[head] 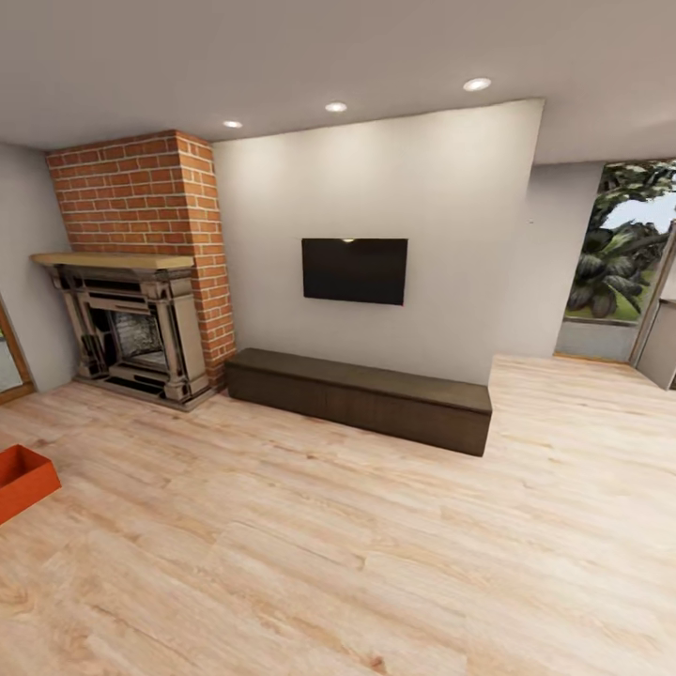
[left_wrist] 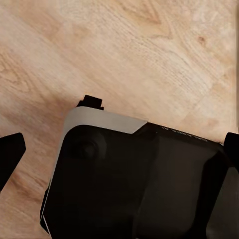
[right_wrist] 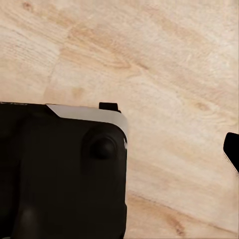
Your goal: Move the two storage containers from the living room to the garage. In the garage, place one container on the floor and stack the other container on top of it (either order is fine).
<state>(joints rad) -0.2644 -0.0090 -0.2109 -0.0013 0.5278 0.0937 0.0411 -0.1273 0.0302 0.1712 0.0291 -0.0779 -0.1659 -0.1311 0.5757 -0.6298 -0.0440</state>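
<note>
One orange-red storage container (head: 21, 480) lies on the light wood planks of the living room (head: 357, 526), cut off by the left edge of the head view. In the left wrist view my left gripper (left_wrist: 120, 152) hangs open over the planks, its dark fingertips (left_wrist: 10, 155) far apart at the frame's sides with nothing between them. The right wrist view has one dark fingertip (right_wrist: 232, 149) of my right gripper (right_wrist: 119, 152) at the frame's edge, spread wide and holding nothing. Both grippers hang above my own black-and-white base (left_wrist: 124, 179).
A brick fireplace (head: 141, 310) stands at the back left. A long dark brown bench (head: 361, 396) sits against the white wall under a wall-mounted TV (head: 354, 270). A glass opening with plants (head: 620, 253) is at the far right. Open plank floor stretches ahead.
</note>
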